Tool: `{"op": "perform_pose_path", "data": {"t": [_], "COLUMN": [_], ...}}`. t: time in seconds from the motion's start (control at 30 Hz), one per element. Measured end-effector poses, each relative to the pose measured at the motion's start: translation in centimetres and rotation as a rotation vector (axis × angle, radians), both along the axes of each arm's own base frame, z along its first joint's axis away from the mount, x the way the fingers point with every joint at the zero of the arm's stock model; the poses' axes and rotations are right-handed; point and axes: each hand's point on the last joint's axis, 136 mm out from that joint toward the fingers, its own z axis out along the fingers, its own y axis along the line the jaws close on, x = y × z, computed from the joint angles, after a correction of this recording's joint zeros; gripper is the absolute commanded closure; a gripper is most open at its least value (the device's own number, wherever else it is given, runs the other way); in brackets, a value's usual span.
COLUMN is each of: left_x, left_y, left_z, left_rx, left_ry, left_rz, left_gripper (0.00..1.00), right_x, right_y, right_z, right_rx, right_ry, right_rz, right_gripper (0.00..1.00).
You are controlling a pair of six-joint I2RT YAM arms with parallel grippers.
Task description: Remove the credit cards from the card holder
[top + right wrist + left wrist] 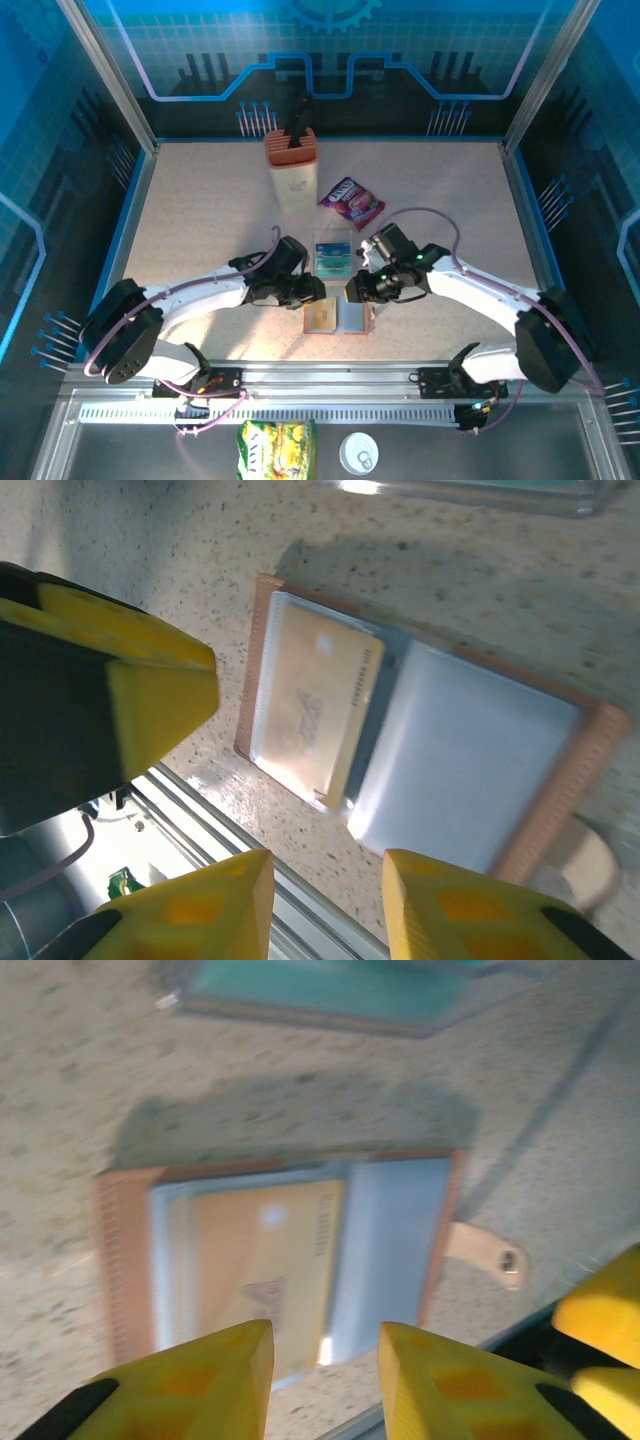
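Yellow tips of left claw sit closest to the lens: apart, nothing between them. Same for right claw: apart, empty. Both hang just over the card holder, not touching it as far as I can tell.

Holder lies spread open and flat on the desk, centre, between my two wrists. Its long axis runs left–right, with the snap tab off its right end. Left sleeve carries the orange-yellow card, long axis near–far. Right sleeve looks empty.

Judgement: card is on my left claw's side, so left is the nearer one for the pull. Right is placed to pin the empty half.

Pose: both arms bowed outward at the elbow, forearms converging mid-desk, wrists pitched down.

Beyond the holder: clear box with teal contents. Cards or not, cannot tell.
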Motion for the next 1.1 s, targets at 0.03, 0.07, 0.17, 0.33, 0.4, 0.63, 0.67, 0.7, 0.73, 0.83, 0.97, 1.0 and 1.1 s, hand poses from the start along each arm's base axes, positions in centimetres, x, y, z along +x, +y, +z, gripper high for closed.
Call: {"op": "perform_pose_path", "data": {"t": [0.03,0.07,0.17,0.33,0.4,0.63,0.67,0.7,0.73,0.83,0.97,1.0,1.1], "left_x": [-0.4,-0.6,-1.1,-1.2,-1.2,-1.2,-1.3,-1.3,-1.3,-1.3,-1.3,-1.3,-1.3], "left_y": [0.4,0.6,0.9,0.9,0.7,0.6,0.7,0.6,0.5,0.5,0.5,0.5,0.5], "left_z": [-0.5,-0.9,-1.5,-1.8,-2.0,-3.8,-4.0,-4.1,-4.0,-4.0,-4.0,-4.1,-4.1], "left_rx": [0.011,0.017,0.025,0.02,0.014,0.042,0.045,0.044,0.039,0.038,0.039,0.039,0.039], "left_ry": [0.012,0.019,0.034,0.038,0.04,0.074,0.079,0.085,0.084,0.084,0.084,0.084,0.084], "left_rz": [0.001,0.001,-0.001,-0.006,-0.009,-0.014,-0.014,-0.017,-0.019,-0.019,-0.018,-0.018,-0.018], "left_gripper": [0.72,0.73,0.79,0.89,0.9,0.94,0.95,0.95,0.95,0.95,0.95,0.95,0.95], "right_x": [0.0,-0.1,-0.3,-0.4,-0.2,0.3,0.4,0.4,0.4,0.3,-0.1,-0.2,-0.4], "right_y": [0.6,1.1,2.4,3.6,3.8,4.5,4.5,4.5,4.5,4.6,4.3,4.2,4.2], "right_z": [-0.4,-0.8,-2.0,-3.3,-3.3,-3.3,-3.4,-3.5,-3.6,-4.1,-5.1,-5.2,-5.5], "right_rx": [-0.002,-0.006,-0.012,-0.004,0.006,0.032,0.032,0.031,0.029,0.027,0.014,0.013,0.014], "right_ry": [0.008,0.013,0.035,0.064,0.06,0.049,0.05,0.052,0.054,0.064,0.087,0.091,0.095], "right_rz": [0.016,0.027,0.055,0.062,0.055,0.049,0.048,0.047,0.048,0.05,0.052,0.052,0.053], "right_gripper": [0.67,0.67,0.68,0.69,0.69,0.69,0.69,0.69,0.69,0.69,0.69,0.69,0.69]}}
